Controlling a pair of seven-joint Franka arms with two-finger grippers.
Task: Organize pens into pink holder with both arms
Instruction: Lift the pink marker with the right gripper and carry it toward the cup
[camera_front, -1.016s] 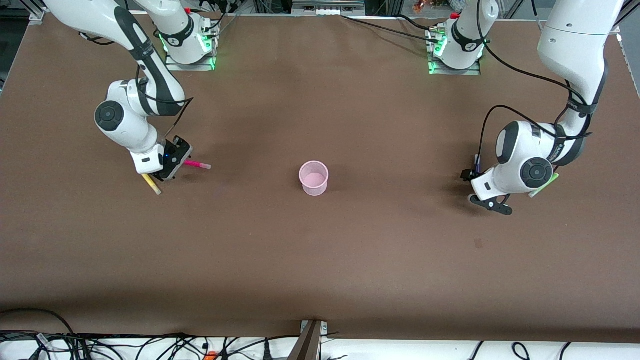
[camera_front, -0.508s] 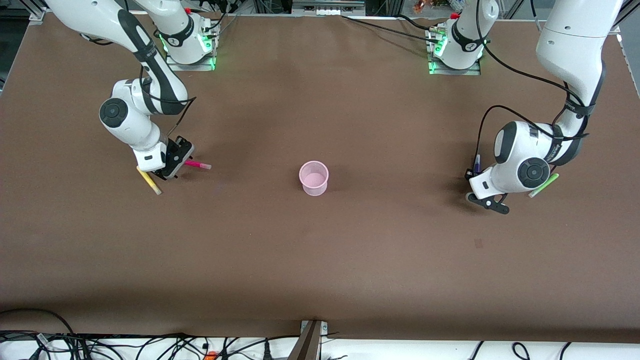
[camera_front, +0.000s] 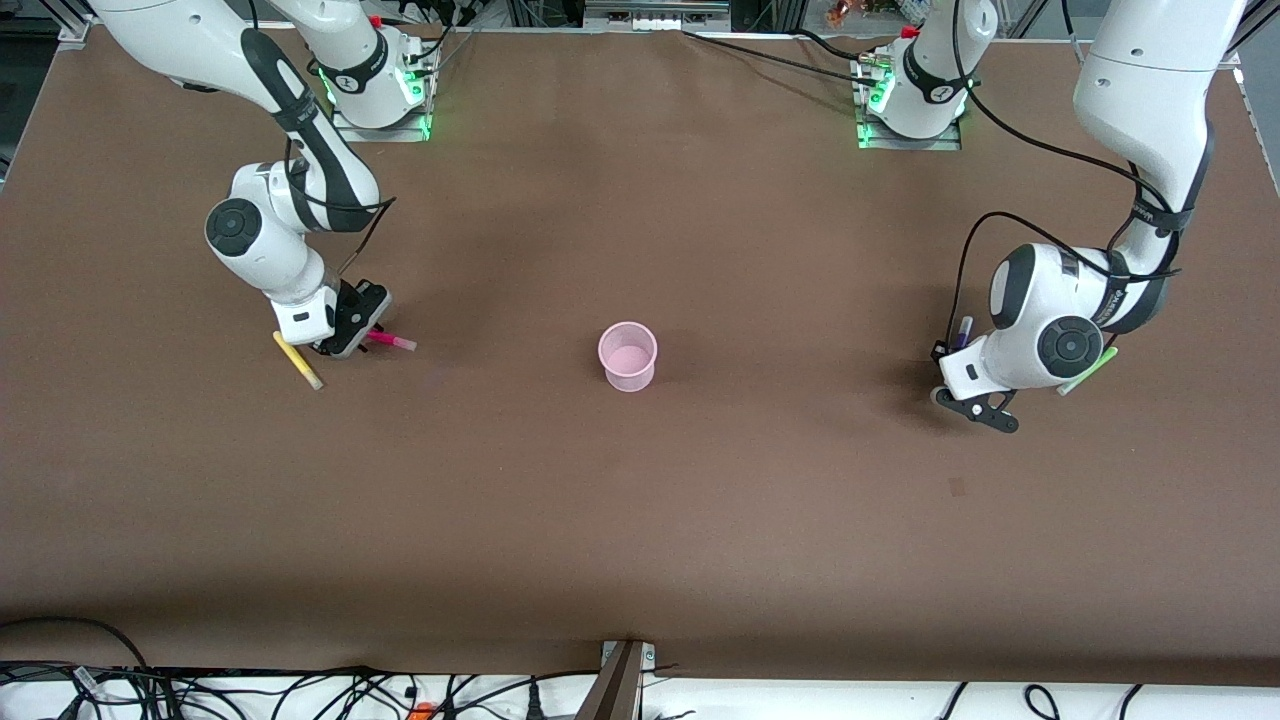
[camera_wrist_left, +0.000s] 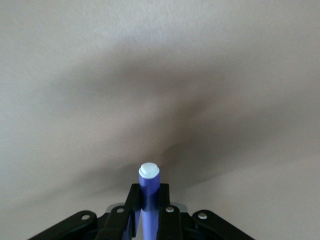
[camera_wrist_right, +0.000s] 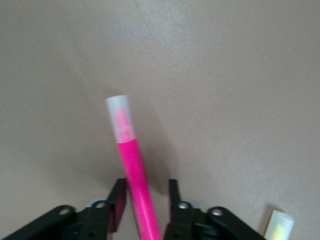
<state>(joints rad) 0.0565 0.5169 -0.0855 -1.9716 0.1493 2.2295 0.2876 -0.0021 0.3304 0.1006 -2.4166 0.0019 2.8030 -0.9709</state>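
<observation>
**Two pens between fingers, holder alone mid-table**

Toward the left arm's end of the table: left gripper (camera_wrist_left: 149, 192), closed tight on the dark purple pen (camera_wrist_left: 148, 197). Pinched between both black fingers, white end poking out past the fingertips. Just beside that wrist, lying on the brown table (camera_front: 640, 520): the light green pen (camera_front: 1088, 370), untouched.

Toward the right arm's end: right gripper (camera_wrist_right: 146, 187), down low, fingers apart on either side of the magenta pen (camera_wrist_right: 131, 165). One finger against the barrel, a clear gap at the other; no firm grip to be seen. Pale capped end pointing out toward the middle of the table. Just beside that gripper, a little nearer the front camera: the yellow pen (camera_front: 298, 360), flat on the table.

Between the two arms, well apart from both grippers and all four pens: the pink holder (camera_front: 628, 355), upright, nothing in it.

From the front view only: holder, green pen, whole yellow pen; finger gaps hidden by the wrists. From the wrist views only: how the fingers sit on each pen. In the right wrist view, merely the pale tip of the yellow pen at the edge.

Small lettering on the arm links, too small to read.
</observation>
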